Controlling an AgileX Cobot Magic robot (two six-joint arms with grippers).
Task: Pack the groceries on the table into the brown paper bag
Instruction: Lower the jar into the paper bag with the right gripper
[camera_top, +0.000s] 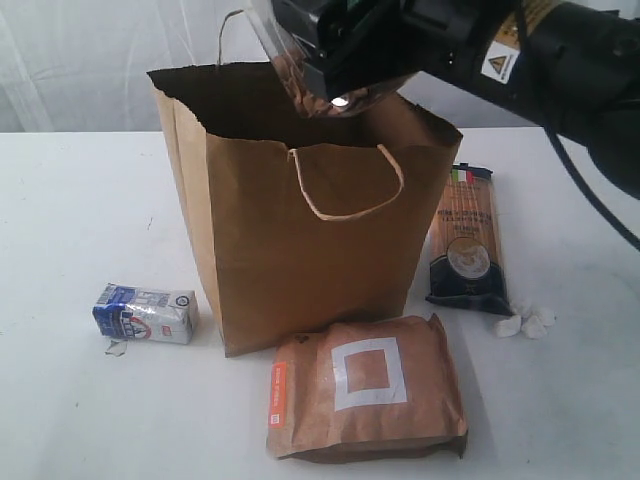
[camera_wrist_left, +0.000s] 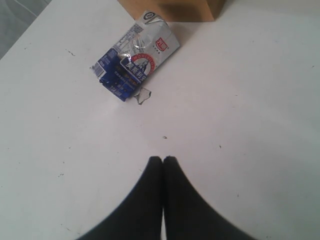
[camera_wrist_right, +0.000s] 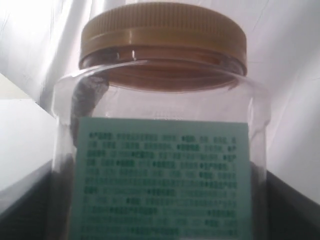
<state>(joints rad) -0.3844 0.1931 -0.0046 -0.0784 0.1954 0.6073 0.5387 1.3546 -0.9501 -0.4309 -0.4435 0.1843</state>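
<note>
right gripper (camera_top: 338, 62): jaws wide, clamped on gold-lidded clear jar (camera_wrist_right: 160, 100), partly hidden behind it, above brown paper bag (camera_top: 300, 250) mouth | left gripper (camera_wrist_left: 163, 161): closed, empty, over table (camera_wrist_left: 260, 100) | small blue-white carton (camera_top: 146, 313): bag's 9 o'clock | bag interior: hidden

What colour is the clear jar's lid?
The jar has a gold lid; the right wrist view shows it best.

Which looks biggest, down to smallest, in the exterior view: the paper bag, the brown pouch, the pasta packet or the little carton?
1. brown paper bag
2. brown pouch, nearest the camera
3. long pasta packet
4. small blue-white carton
</note>
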